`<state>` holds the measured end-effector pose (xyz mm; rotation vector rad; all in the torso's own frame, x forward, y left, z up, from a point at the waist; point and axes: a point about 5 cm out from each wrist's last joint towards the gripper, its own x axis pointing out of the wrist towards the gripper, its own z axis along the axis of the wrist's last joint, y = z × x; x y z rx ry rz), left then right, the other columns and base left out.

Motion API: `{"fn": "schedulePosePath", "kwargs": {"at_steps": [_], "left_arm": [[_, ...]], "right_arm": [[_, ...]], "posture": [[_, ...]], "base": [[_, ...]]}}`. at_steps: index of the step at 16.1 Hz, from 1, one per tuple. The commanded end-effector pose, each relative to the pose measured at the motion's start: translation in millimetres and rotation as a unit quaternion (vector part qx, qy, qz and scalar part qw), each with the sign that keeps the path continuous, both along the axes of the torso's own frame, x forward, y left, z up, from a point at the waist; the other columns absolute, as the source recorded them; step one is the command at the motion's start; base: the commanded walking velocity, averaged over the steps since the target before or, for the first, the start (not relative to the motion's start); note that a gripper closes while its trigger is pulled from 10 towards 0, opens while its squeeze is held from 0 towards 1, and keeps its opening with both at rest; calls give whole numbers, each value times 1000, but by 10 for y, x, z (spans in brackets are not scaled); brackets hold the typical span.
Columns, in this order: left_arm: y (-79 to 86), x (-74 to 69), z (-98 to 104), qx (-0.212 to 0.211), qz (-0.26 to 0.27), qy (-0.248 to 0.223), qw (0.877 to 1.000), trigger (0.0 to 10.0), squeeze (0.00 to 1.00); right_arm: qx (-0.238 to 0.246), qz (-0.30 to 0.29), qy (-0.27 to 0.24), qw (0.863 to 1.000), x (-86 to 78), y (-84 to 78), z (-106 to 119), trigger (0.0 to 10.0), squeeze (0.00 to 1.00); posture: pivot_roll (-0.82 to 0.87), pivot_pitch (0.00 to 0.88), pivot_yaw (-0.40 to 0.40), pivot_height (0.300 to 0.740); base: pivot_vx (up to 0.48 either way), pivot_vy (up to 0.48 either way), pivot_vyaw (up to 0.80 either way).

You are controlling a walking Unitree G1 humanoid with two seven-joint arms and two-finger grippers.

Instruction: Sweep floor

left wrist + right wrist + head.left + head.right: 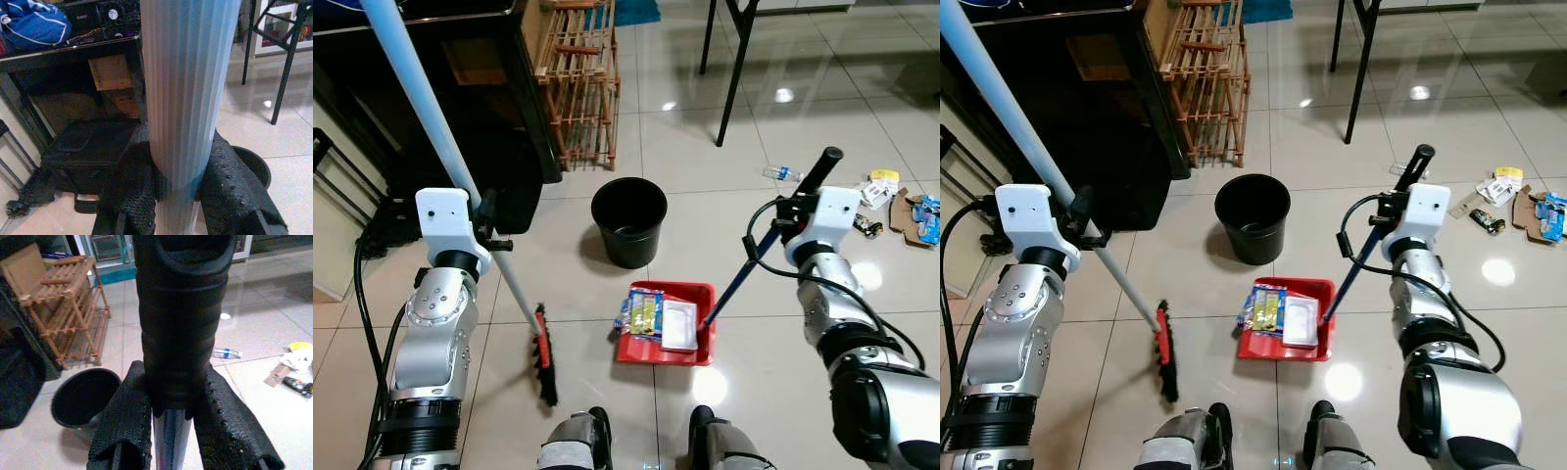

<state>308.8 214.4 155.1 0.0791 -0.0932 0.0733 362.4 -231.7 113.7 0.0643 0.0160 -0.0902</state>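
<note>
My left gripper (487, 233) is shut on the light blue broom handle (421, 93), which slants down to a red and black brush head (545, 355) resting on the tiles. The wrist view has both black fingers (230, 191) clamped around the ribbed handle (186, 98). My right gripper (785, 217) is shut on the black grip (819, 168) of the dustpan handle. The red dustpan (636, 349) hangs just above the floor in front of my feet, holding a yellow wrapper (645, 313) and white paper (679, 325). The brush head sits left of the pan, apart from it.
A black bucket (628, 220) stands just beyond the dustpan. Litter (891, 201) and a small plastic bottle (781, 173) lie on the tiles at the right. A dark cabinet (480, 88) and a wooden rack (582, 83) stand at the back left, black table legs (736, 73) behind.
</note>
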Motion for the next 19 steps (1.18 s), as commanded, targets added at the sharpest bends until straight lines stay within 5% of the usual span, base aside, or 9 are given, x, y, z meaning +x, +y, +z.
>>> {"fn": "schedulePosePath", "kwargs": {"at_steps": [1,10,19], "left_arm": [[69,-5,63,6,15,-15,1000,10000,0],[60,-10,49,0,17,-17,1000,10000,0],[35,-15,40,-6,18,-21,1000,10000,0]], "right_arm": [[-12,-6,-8,1000,36,-52,94,10000,0],[-23,-69,-14,997,38,-423,306,10000,0],[-35,-128,-58,989,92,-575,615,10000,0]], "posture": [[68,182,86,740],[56,149,81,740],[57,138,77,740]], "base": [[0,0,0],[0,0,0],[0,0,0]]}}
